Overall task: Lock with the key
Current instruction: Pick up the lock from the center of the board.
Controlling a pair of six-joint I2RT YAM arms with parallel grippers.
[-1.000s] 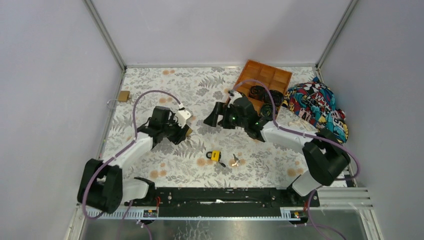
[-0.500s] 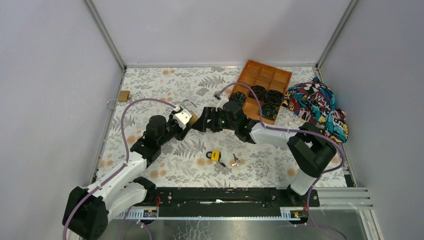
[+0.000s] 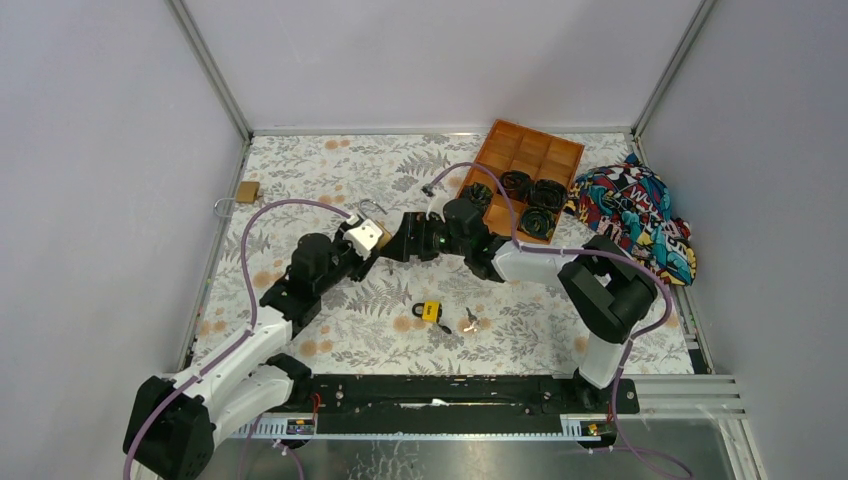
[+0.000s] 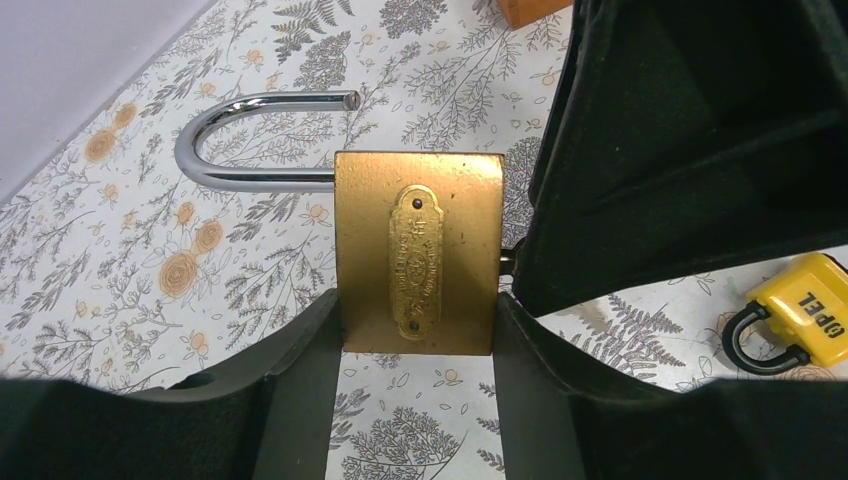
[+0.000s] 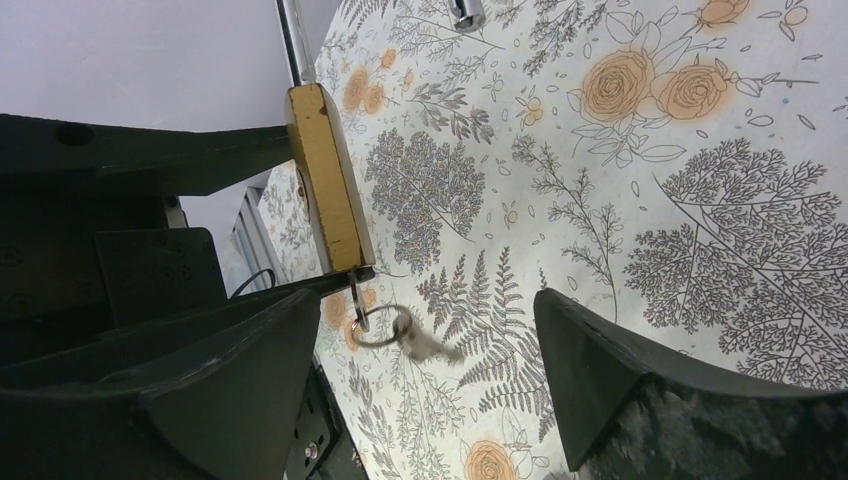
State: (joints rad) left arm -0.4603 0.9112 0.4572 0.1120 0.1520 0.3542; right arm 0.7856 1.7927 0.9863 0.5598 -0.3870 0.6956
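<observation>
Two claws face each other: the left gripper [image 4: 415, 320] pinches the brass padlock [image 4: 418, 250] by its sides, its shackle [image 4: 250, 140] standing open. The right gripper [image 5: 425, 310] is spread wide, and the key [image 5: 353, 287] stuck in the padlock's base hangs with its ring [image 5: 376, 326] between the jaws.

Two brass padlocks [image 3: 366, 234], one yellow padlock [image 3: 431, 311], four black rolls [image 3: 516, 184] in one tray [image 3: 530, 140], one cloth [image 3: 640, 215] at three o'clock; keys [image 3: 470, 320] uncountable.

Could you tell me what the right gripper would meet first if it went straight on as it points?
Probably the key ring hanging at the base of the brass padlock that the left gripper holds; depth is unclear.
</observation>
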